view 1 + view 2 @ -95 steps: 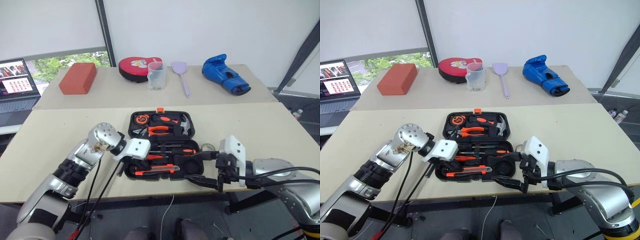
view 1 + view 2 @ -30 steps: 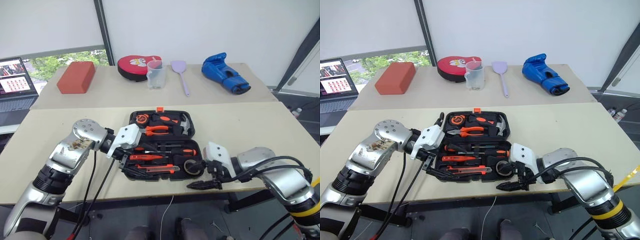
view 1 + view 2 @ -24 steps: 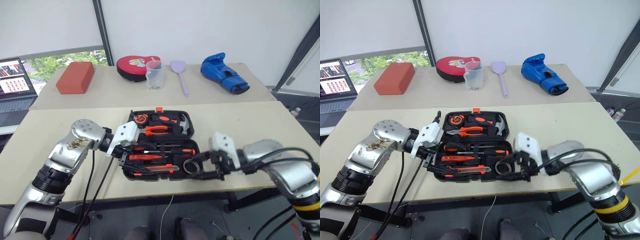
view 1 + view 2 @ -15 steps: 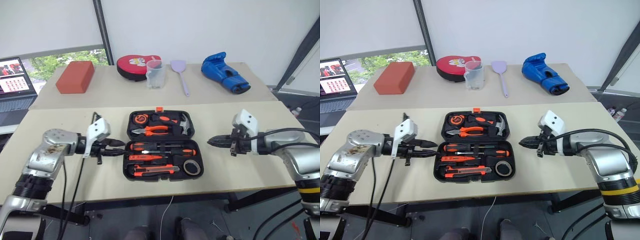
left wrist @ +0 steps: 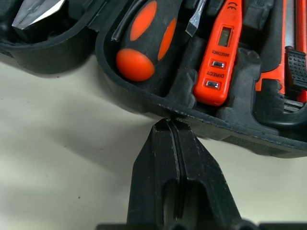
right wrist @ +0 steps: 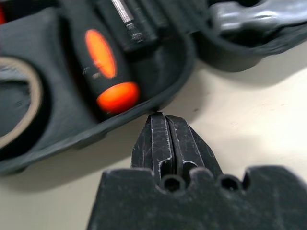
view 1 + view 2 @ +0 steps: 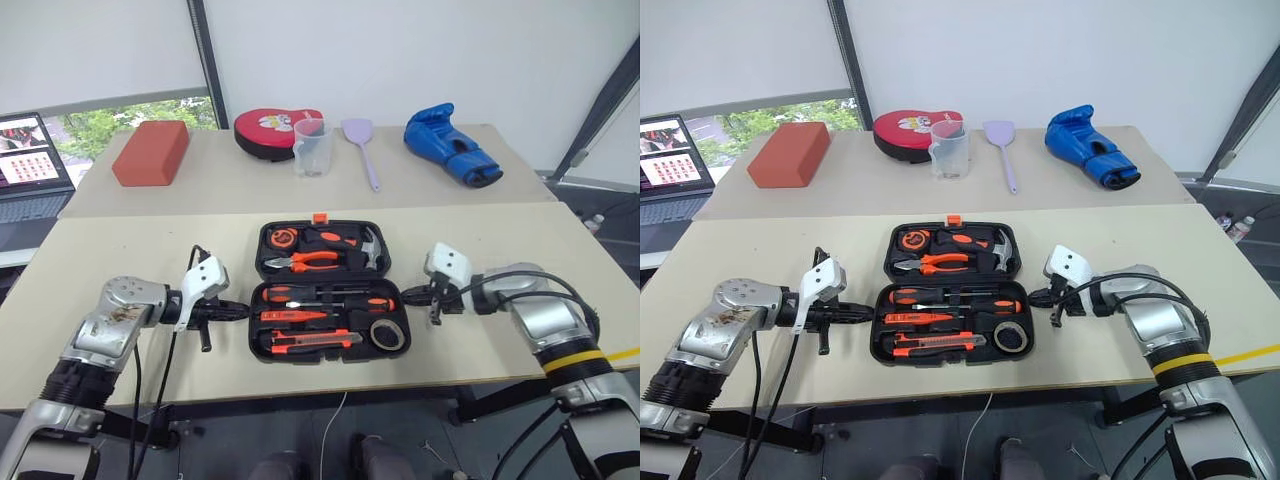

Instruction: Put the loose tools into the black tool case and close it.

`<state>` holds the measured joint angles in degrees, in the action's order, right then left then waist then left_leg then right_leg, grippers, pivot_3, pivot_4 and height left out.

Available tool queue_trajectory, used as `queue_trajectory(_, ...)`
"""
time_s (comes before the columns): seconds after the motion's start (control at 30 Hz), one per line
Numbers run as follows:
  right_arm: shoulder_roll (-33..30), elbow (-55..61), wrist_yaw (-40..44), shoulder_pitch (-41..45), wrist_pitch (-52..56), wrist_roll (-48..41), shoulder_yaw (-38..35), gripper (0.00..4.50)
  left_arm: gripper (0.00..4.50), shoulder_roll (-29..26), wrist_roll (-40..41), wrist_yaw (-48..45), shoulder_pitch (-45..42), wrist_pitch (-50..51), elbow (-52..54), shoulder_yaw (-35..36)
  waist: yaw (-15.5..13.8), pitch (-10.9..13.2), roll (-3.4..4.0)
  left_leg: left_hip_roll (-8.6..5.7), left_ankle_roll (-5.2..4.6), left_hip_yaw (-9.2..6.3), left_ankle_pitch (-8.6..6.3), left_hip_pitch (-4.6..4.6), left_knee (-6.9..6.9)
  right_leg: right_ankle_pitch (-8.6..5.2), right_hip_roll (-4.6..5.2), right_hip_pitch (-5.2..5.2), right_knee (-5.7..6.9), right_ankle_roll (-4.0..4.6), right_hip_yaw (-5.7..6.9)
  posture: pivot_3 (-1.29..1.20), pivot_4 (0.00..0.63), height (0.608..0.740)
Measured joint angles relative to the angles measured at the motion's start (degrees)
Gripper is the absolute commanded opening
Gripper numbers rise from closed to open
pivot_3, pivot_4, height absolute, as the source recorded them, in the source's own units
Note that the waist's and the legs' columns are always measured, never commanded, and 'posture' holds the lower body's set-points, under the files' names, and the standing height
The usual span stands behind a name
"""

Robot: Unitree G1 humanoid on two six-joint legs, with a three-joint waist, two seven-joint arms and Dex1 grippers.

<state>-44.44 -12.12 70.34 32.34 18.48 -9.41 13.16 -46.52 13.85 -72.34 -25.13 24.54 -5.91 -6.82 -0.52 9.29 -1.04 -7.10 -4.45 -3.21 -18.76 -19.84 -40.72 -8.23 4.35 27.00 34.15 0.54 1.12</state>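
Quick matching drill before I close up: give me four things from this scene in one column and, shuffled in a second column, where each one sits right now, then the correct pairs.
Things:
1. grey tape ring
2. slim orange tester screwdriver
3. left end effector
4. right end effector

Places:
A. shut, tips at the black plastic tool case's left edge
B. near right corner of the case's front half
C. shut, tips at the case's right edge
D. in a moulded slot beside a black-and-orange screwdriver handle

Pairs: 1-B, 2-D, 3-A, 4-C
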Motion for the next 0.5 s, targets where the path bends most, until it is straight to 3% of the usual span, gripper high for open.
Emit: queue_trajectory(0.5, -3.1, 16.9, 0.8, -15.1, 5.5, -2.7, -4.5, 0.0, 0.05, -3.8, 0.8, -5.1, 8.7, 0.8, 9.6, -0.9, 0.0, 0.0, 0.02, 0.0, 0.02, 0.02, -0.01, 0.0, -0.02, 0.0, 0.0, 0.01, 0.03, 0.02, -0.07, 0.0, 0.15, 0.74)
